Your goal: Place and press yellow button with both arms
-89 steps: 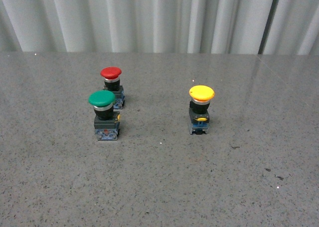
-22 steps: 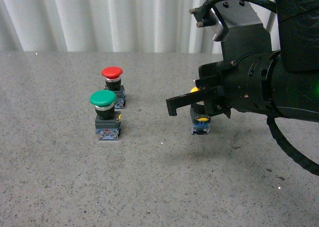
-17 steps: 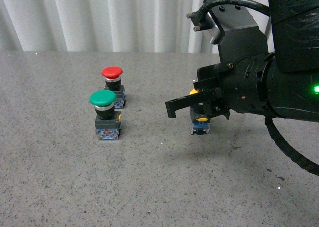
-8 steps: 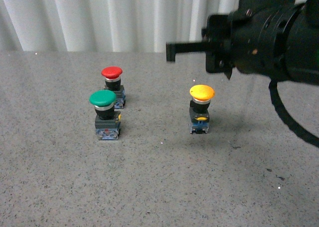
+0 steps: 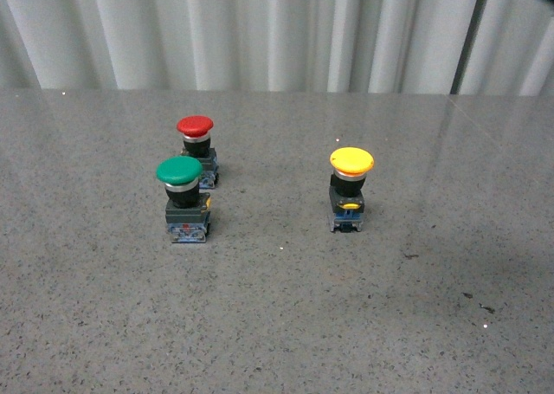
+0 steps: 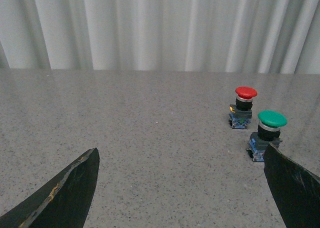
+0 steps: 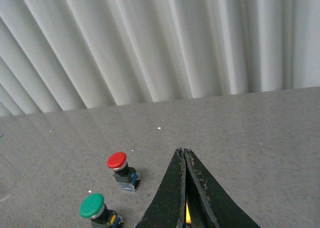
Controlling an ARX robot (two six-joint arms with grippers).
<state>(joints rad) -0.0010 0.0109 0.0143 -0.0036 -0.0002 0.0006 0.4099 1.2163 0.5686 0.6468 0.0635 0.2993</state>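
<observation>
Drawing back after the press looks to us like the step in hand: the small push-button with a domed yellow cap, silver collar, black body and blue-grey base (image 5: 350, 190) stands upright on the speckled grey stone-look bench (image 5: 277, 325), right of centre in the front view, with only the right arm's dark edge in the top right corner of that frame. We judge its placing done, or at least nothing asks for more, and the press itself already made

Our right end effector (image 7: 184, 188) is clenched, its two black fingers meeting in a thin seam at the lower centre of the right wrist view; a sliver of yellow glows between them near the bottom edge, which we take for the yellow cap beyond the tips, not something gripped. Our left end effector (image 6: 182, 188) is released, its dark fingers at the lower left and lower right corners of the left wrist view, with nothing between them

At centre left of the front view the similar green-capped button (image 5: 181, 200) stands just in front of the red-capped one (image 5: 196, 151), both well apart from the yellow

Next, we judge, the clenched tips must draw clear of the buttons and open, leaving the yellow one standing

We can read no brand, label or writing on any button
</observation>
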